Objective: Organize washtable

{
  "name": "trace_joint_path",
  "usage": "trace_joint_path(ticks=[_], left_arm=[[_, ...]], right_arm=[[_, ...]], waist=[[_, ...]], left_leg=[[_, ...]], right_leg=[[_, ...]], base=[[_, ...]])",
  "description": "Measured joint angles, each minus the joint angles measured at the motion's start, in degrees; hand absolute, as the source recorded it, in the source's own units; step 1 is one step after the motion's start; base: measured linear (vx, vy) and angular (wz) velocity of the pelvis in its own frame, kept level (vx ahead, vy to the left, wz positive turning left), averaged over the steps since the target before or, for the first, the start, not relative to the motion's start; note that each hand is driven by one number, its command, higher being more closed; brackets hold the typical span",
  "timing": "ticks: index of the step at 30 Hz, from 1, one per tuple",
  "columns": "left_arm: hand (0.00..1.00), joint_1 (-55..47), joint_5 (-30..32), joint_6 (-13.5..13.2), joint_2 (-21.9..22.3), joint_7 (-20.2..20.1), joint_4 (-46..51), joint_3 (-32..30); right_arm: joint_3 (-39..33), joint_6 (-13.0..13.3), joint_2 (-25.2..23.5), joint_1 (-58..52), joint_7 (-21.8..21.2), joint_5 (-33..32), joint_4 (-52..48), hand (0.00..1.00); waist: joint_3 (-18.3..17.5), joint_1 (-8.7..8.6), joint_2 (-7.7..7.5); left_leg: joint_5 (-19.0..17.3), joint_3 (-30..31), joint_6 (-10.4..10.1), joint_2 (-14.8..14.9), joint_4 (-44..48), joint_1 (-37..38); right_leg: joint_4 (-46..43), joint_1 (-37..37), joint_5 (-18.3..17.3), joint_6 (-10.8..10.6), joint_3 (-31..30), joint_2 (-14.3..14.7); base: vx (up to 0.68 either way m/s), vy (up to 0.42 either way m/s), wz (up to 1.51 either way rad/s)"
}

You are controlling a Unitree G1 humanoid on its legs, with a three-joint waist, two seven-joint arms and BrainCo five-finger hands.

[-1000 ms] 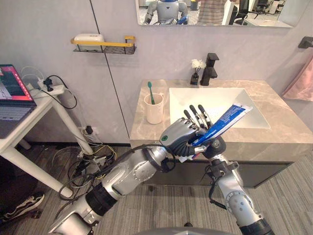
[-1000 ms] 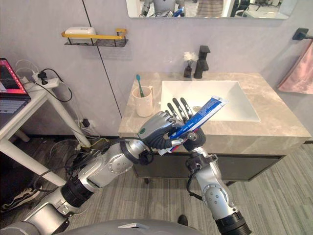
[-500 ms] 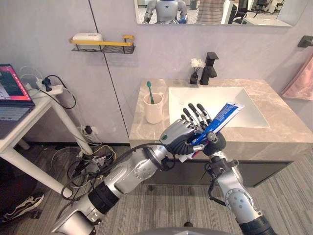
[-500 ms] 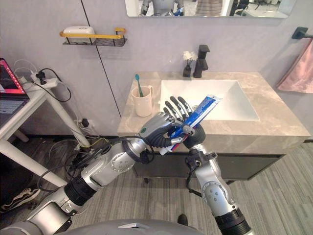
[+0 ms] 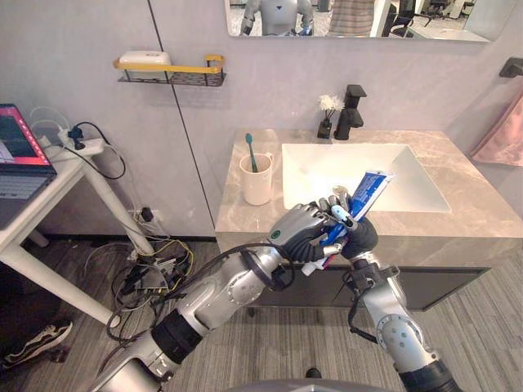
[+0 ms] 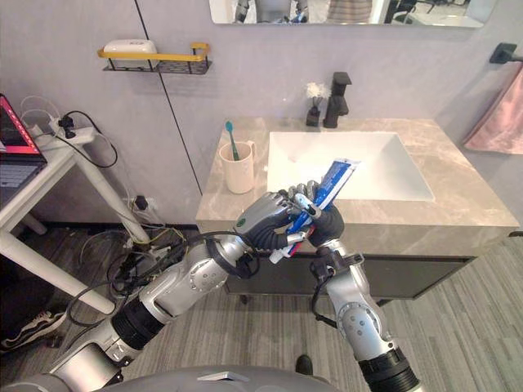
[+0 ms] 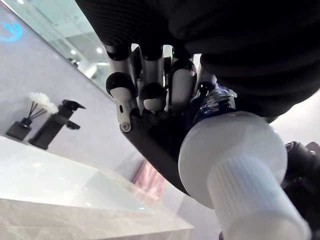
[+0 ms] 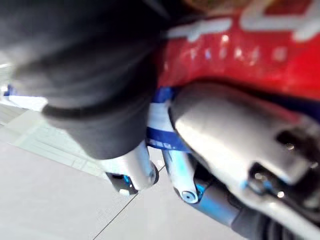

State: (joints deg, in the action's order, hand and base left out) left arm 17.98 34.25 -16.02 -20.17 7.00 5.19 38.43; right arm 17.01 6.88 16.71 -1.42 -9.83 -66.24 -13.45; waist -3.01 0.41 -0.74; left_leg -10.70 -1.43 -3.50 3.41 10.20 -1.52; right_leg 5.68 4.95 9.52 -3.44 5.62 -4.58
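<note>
My left hand (image 5: 304,231) is curled round a blue toothpaste tube (image 5: 368,189); my right hand (image 5: 360,239) clasps it too, above the washtable (image 5: 245,214) front edge.

Glossy plastic toothpaste tube (image 5: 366,193), marble-look countertop (image 5: 482,219)

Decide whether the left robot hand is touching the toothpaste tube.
Touching. The left eye view shows the left robot hand with its fingers curled round the toothpaste tube.
</note>
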Motion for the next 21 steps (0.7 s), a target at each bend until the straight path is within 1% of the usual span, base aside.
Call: trace_joint_path(ticks=[4, 5, 12, 21], left_arm=[[1.0, -0.22, -0.02, 0.01, 0.11, 0.21, -0.16, -0.2], [0.0, -0.27, -0.02, 0.01, 0.11, 0.27, -0.18, -0.27], [0.0, -0.87, -0.05, 0.18, 0.11, 0.52, -0.73, -0.61], [0.0, -5.26, 0.18, 0.05, -0.13, -0.19, -0.68, -2.85]], right_arm=[[-0.03, 0.0, -0.52, 0.0, 0.03, 0.0, 0.0, 1.0], [-0.06, 0.0, -0.77, 0.0, 0.03, 0.0, 0.0, 1.0], [-0.25, 0.0, -1.21, -0.02, 0.02, 0.17, -0.02, 1.0], [-2.19, 0.08, -2.21, -0.01, 0.02, 0.49, -0.7, 1.0]], waist=[[0.41, -0.02, 0.05], [0.57, -0.03, 0.09], [1.05, -0.04, 0.29], [1.09, 0.0, 0.36]], left_leg=[[0.0, -0.04, 0.0, 0.0, -0.01, 0.04], [0.0, -0.04, 0.0, 0.0, -0.01, 0.04], [0.0, -0.08, 0.0, 0.01, -0.03, 0.1], [0.0, -0.16, 0.01, 0.01, -0.06, 0.29]], right_leg=[[-0.03, 0.0, 0.0, 0.0, -0.03, 0.0], [-0.04, 0.0, 0.0, 0.0, -0.04, 0.0], [-0.13, 0.0, 0.04, -0.03, -0.06, 0.02], [-0.15, -0.18, 0.06, -0.04, -0.06, 0.03]], base=[[0.0, 0.0, 0.0], [0.0, 0.0, 0.0], [0.0, 0.0, 0.0], [0.0, 0.0, 0.0]])
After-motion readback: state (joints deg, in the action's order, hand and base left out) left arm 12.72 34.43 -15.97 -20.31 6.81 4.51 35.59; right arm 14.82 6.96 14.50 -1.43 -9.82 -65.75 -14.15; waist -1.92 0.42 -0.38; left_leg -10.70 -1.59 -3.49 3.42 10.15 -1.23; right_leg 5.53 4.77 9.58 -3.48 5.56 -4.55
